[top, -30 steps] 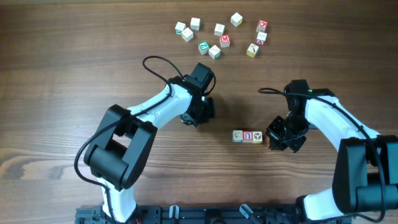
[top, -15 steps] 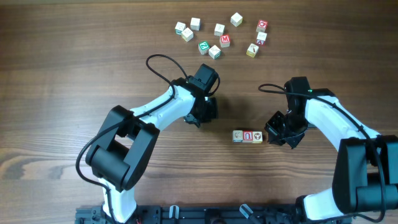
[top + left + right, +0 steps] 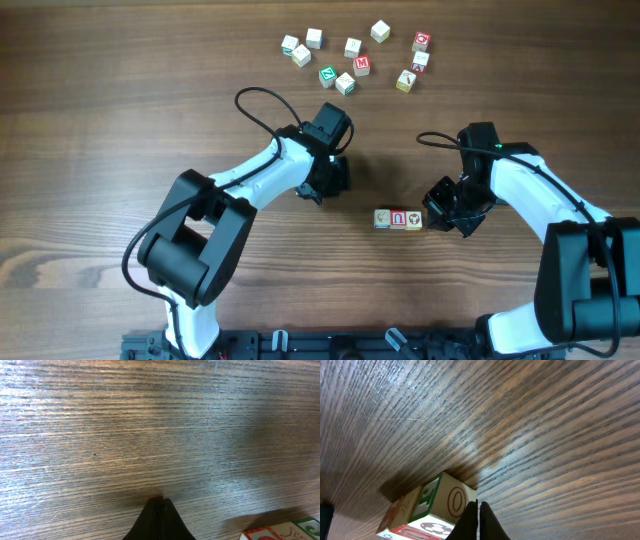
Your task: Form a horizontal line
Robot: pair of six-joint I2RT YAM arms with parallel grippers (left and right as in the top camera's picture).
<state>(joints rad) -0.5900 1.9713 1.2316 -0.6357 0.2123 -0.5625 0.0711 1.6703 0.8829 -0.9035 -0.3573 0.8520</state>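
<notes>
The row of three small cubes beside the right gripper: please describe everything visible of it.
The row is three small wooden letter cubes lying side by side, touching, in a straight left-to-right line on the wooden table. Seen from overhead: a whitish cube with a blue-green mark, a red-faced cube with a white letter, a tan cube with a dark symbol. The shut right gripper sits at the tan end; contact is unclear.

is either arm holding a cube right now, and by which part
Nothing is held: the left gripper and right gripper both have jaws shut and empty.
</notes>
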